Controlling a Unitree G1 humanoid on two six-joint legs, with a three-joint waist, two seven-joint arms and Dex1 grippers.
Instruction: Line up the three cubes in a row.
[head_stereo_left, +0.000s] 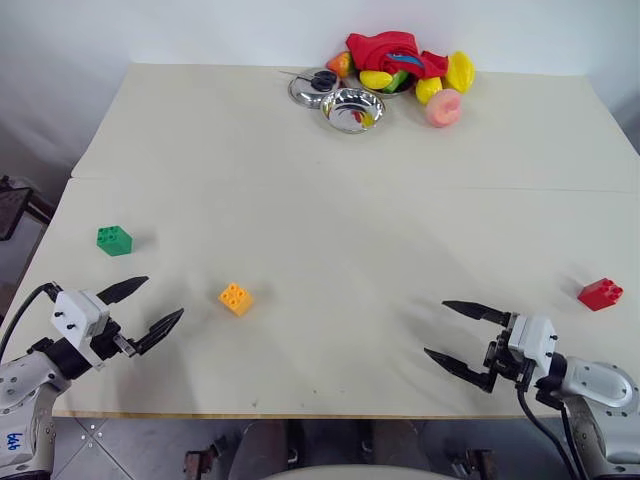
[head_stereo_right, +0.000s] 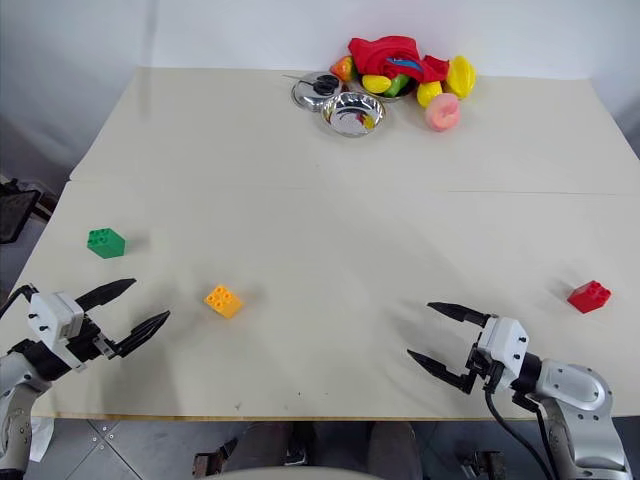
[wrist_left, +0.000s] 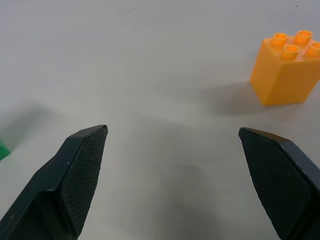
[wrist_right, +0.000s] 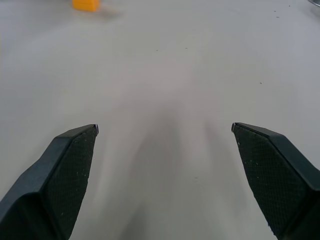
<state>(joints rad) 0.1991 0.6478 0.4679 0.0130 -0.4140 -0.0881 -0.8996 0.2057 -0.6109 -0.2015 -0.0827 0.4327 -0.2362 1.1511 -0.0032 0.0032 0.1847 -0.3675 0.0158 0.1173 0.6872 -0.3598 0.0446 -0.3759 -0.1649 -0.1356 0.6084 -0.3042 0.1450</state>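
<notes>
On the pale beige table (head_stereo_left: 300, 200), the small green studded plastic cube (head_stereo_left: 114, 240) sits near the left edge, the orange-yellow studded plastic cube (head_stereo_left: 236, 298) right of it and nearer, and the red studded plastic cube (head_stereo_left: 600, 293) far right, all well apart. The left tool (head_stereo_left: 152, 306) hangs spread and empty between green and orange-yellow. The right tool (head_stereo_left: 452, 332) is released too, left of the red cube

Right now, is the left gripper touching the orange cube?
Apart. In the left wrist view the orange cube sits beyond the left gripper, bare table between it and the open fingers.
</notes>
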